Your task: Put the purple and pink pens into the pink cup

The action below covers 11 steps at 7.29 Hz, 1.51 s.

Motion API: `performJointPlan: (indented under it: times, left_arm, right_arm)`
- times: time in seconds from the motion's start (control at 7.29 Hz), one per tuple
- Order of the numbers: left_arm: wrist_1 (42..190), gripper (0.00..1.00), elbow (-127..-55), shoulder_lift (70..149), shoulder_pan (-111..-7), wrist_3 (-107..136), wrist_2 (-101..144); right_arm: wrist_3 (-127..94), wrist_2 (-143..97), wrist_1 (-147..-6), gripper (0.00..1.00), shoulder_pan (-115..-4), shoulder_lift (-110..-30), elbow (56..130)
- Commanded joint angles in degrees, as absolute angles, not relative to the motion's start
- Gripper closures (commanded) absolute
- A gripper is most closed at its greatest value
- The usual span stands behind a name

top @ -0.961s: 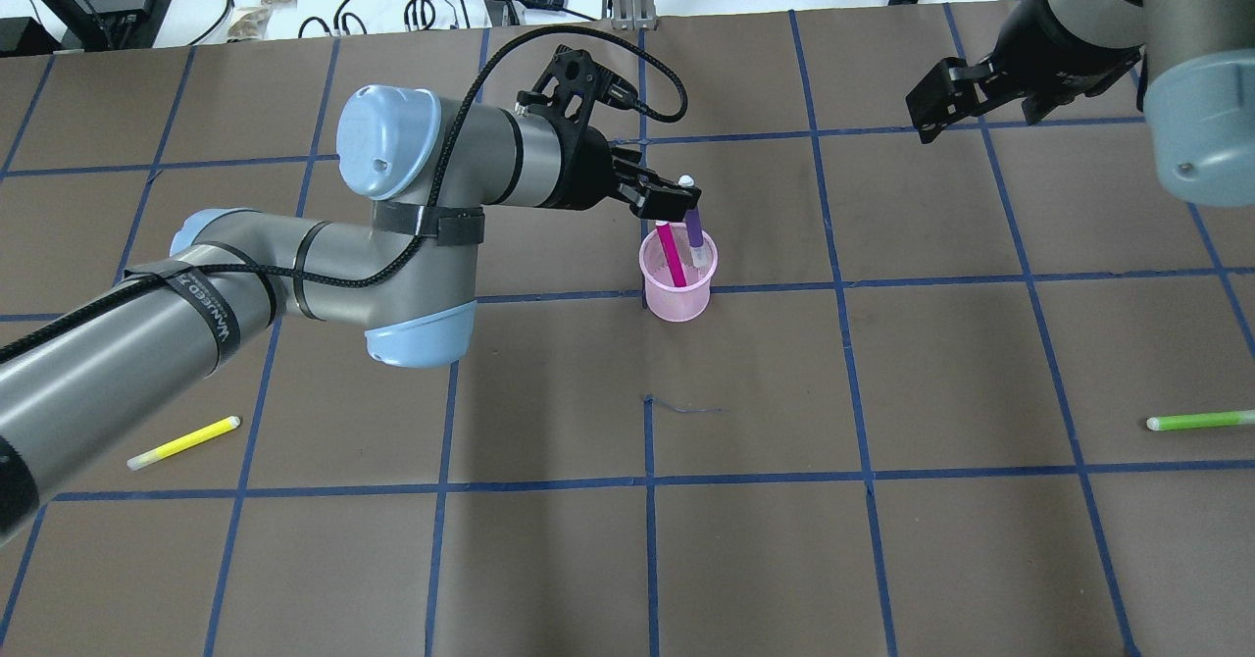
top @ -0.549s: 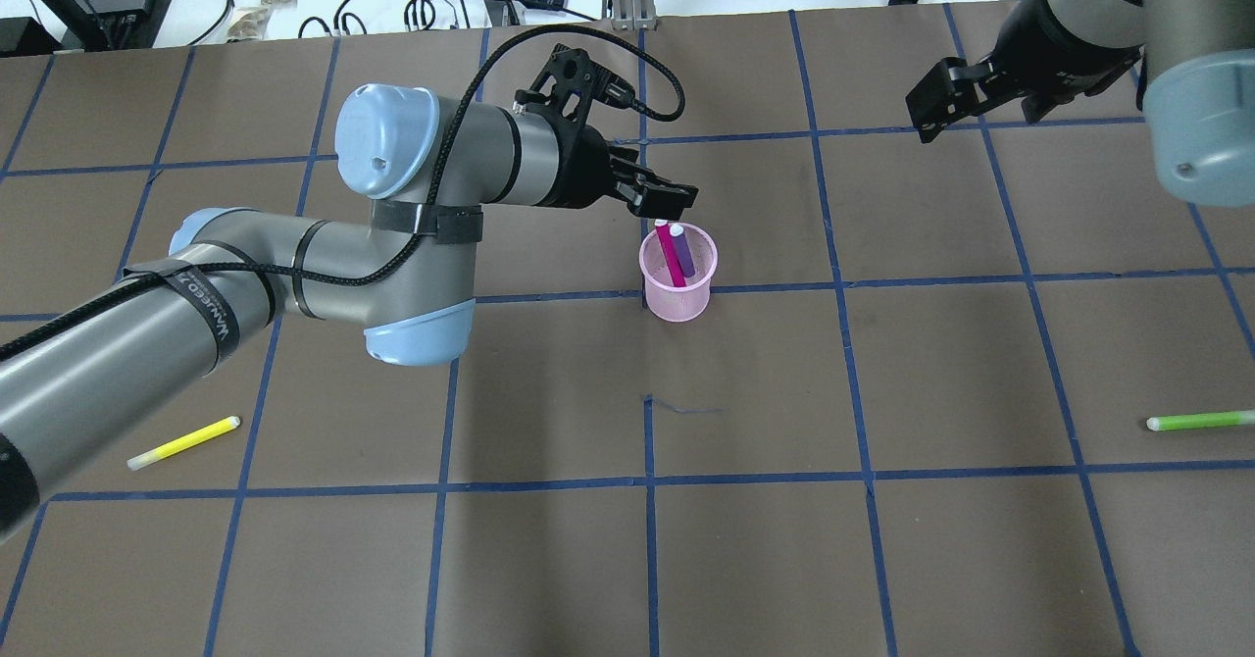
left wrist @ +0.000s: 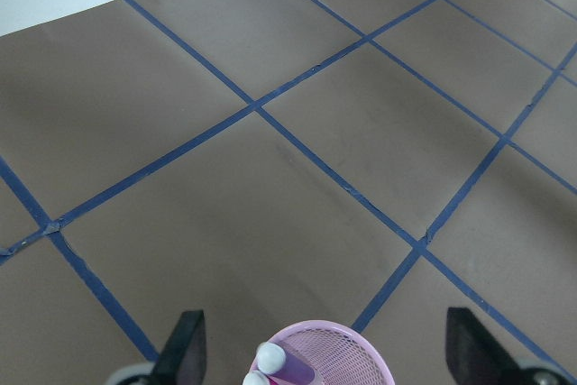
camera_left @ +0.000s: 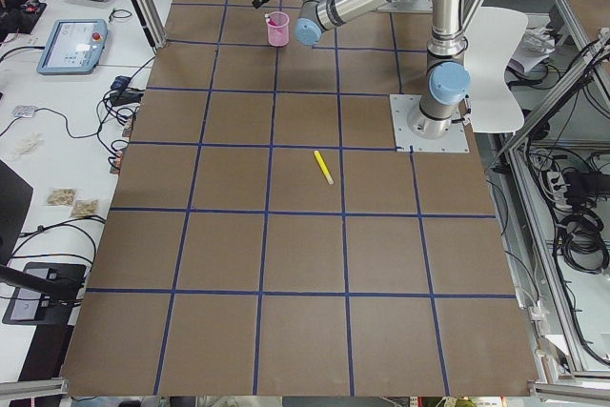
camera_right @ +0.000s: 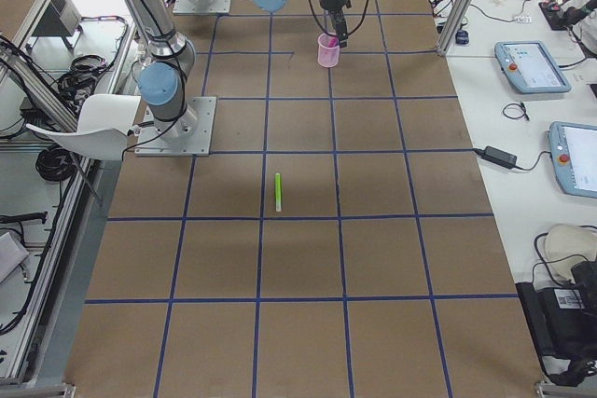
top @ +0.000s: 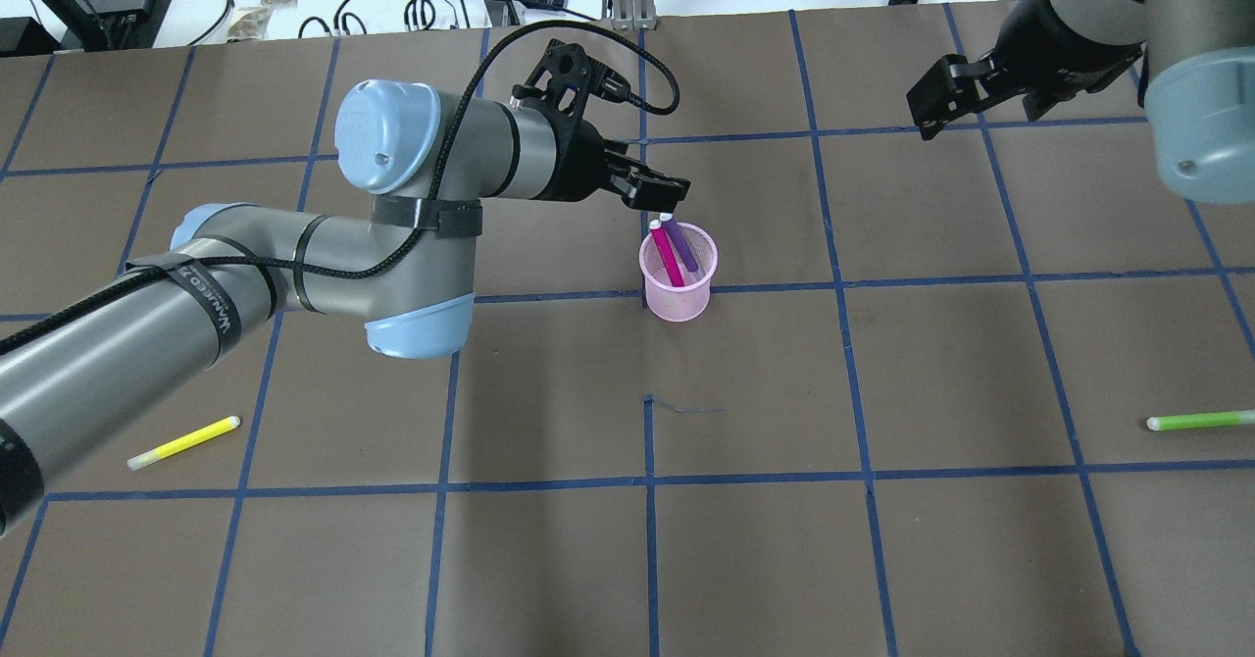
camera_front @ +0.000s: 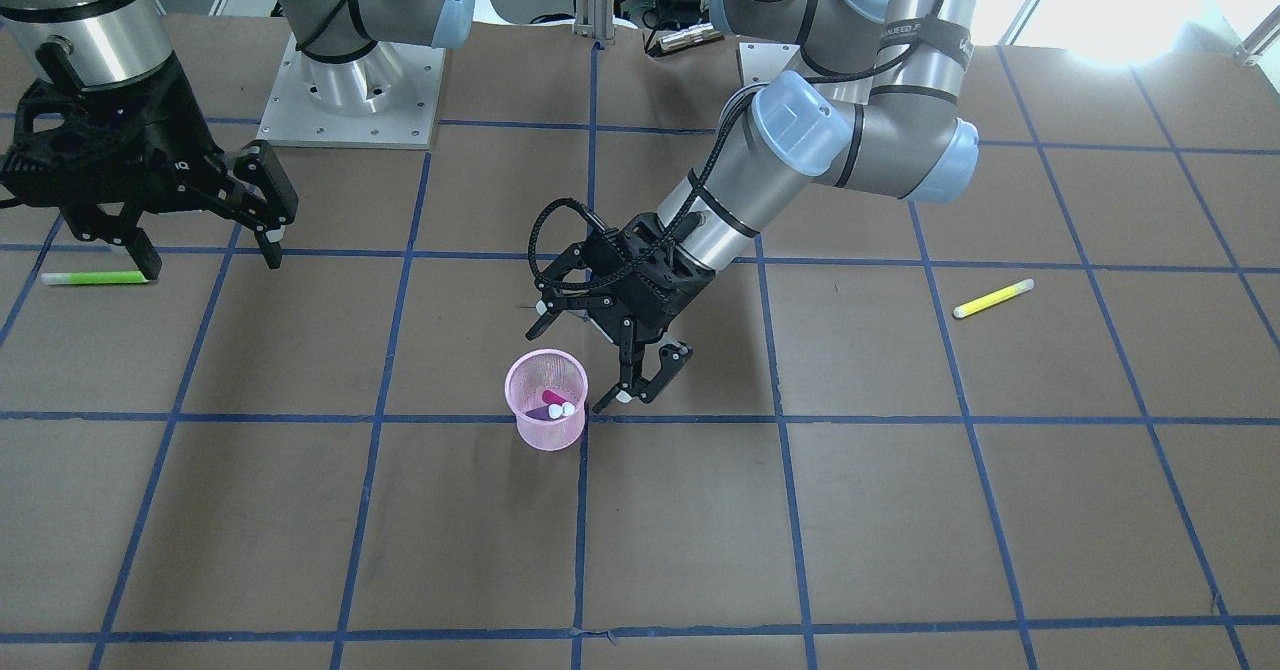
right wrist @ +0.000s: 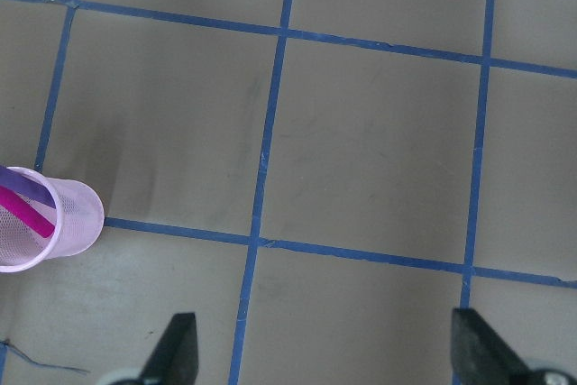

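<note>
The pink mesh cup (top: 677, 294) stands upright near the table's middle. The pink pen (top: 667, 253) and the purple pen (top: 681, 245) both stand in it, leaning toward the robot's left, white caps up. They also show in the front view, pink pen (camera_front: 553, 397) and purple pen (camera_front: 545, 413) inside the cup (camera_front: 545, 437). My left gripper (top: 659, 191) is open and empty, well above and behind the cup's rim; its fingers (left wrist: 185, 349) are clear of the cup (left wrist: 347, 360). My right gripper (camera_front: 210, 255) is open and empty, far off at the robot's right.
A yellow pen (top: 183, 442) lies on the table on the robot's left. A green pen (top: 1199, 422) lies at the right edge, just below my right gripper in the front view (camera_front: 92, 277). Cables and boxes lie beyond the table's far edge.
My left gripper held the purple pen over the cup, let it go, and the pen dropped in beside the pink one. The gripper has since drawn back a little. The right arm is still.
</note>
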<state>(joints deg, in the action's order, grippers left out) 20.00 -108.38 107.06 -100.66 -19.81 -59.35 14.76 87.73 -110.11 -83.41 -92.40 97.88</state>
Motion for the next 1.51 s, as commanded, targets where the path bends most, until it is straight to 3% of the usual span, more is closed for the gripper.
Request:
performJointPlan:
  times: [0.0, 0.41, 0.69, 1.37]
  left_arm:
    - [32.9, 0.00, -102.6, 103.8, -98.8, -19.1, -62.0]
    - [73.8, 0.00, -90.0, 96.7, -98.3, -14.8, -73.0]
    - [85.5, 0.00, -91.1, 93.5, -94.9, -7.6, -81.8]
    - [94.1, 0.00, -91.9, 89.3, -87.8, -0.7, -84.1]
  right_arm:
    - [13.9, 88.2, -109.3, 0.00, -83.4, -93.2, 97.1]
    - [4.0, 88.7, -94.1, 0.00, -84.0, -93.0, 88.7]
    - [-2.4, 88.8, -89.0, 0.00, -86.6, -93.0, 86.1]
    - [-2.7, 89.5, -89.4, 0.00, -89.3, -91.1, 86.0]
